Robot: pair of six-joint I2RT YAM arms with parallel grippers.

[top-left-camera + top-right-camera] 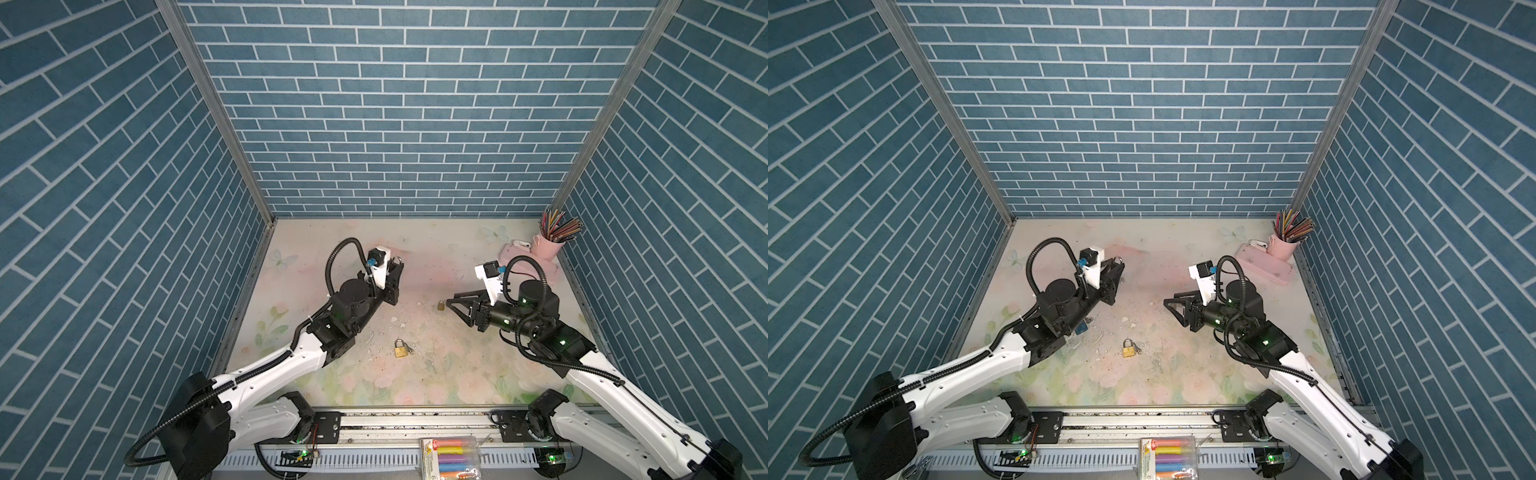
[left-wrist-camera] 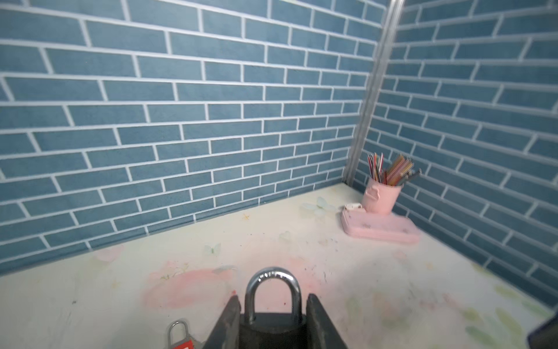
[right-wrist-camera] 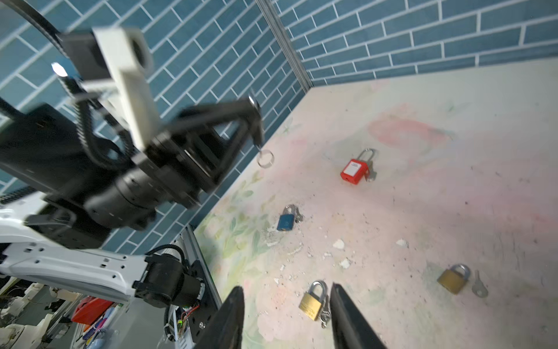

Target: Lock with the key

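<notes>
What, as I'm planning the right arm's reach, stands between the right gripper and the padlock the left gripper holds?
Nothing visible does. The left gripper holds the padlock raised, and only open air separates it from the open right gripper. The nearest brass padlock lies on the table, below that path.

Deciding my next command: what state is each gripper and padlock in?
left gripper: shut on grey padlock, off the table
grey padlock: shackle seated, key ring hanging beneath
right gripper: open, empty
red padlock: lying flat, shackle looks closed
blue padlock: lying flat, shackle looks closed
brass padlock with key bunch: lying flat, shackle closed
brass padlock with single key: lying flat, shackle closed
</notes>
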